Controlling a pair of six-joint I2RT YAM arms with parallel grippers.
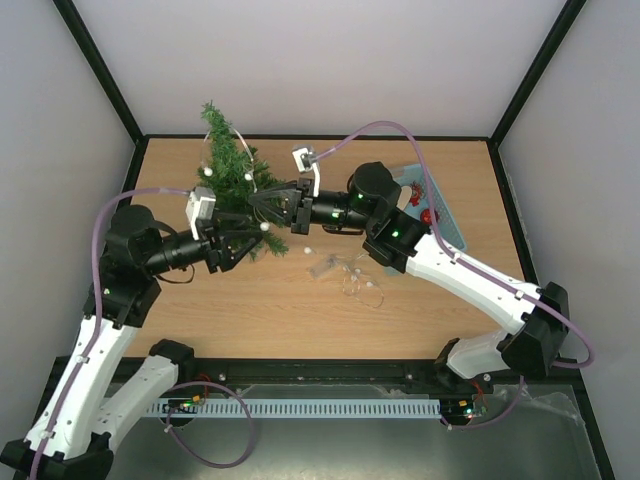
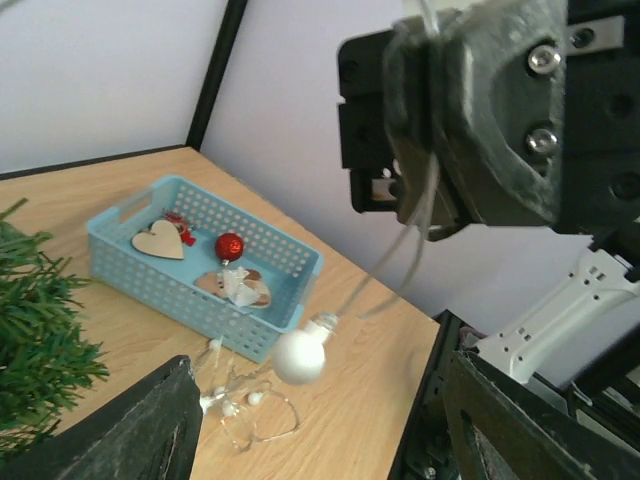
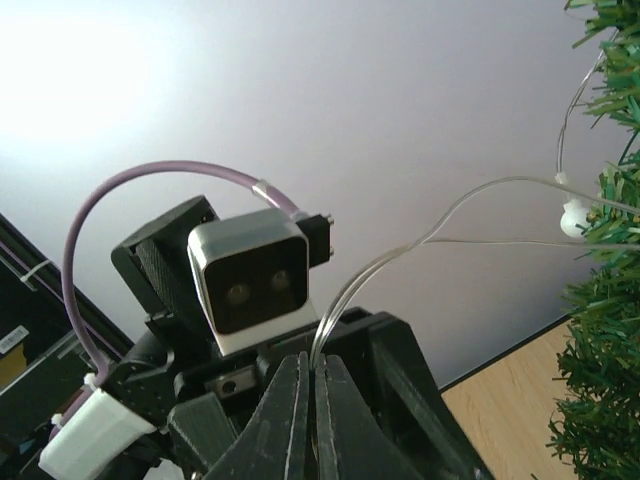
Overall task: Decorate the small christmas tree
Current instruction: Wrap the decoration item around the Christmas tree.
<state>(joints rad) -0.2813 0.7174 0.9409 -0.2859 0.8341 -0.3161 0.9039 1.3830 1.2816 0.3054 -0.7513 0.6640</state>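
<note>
The small christmas tree [image 1: 232, 170] stands at the back left of the table, its green branches also at the edge of both wrist views [image 2: 35, 345] [image 3: 600, 350]. My right gripper [image 1: 262, 203] [image 3: 313, 358] is shut on the clear wire of a light string [image 3: 420, 245], beside the tree. The wire runs on into the branches, where a white bulb [image 3: 574, 216] sits. My left gripper [image 1: 248, 240] [image 2: 320, 400] is open just below the right one. Another white bulb [image 2: 300, 355] hangs on the wire between its fingers [image 2: 140, 430] without touching them.
A loose heap of the light string [image 1: 345, 275] [image 2: 245, 405] lies mid-table. A blue basket [image 1: 440, 215] [image 2: 280, 320] at the back right holds a wooden heart [image 2: 158, 240], a red ball [image 2: 229, 246] and other ornaments.
</note>
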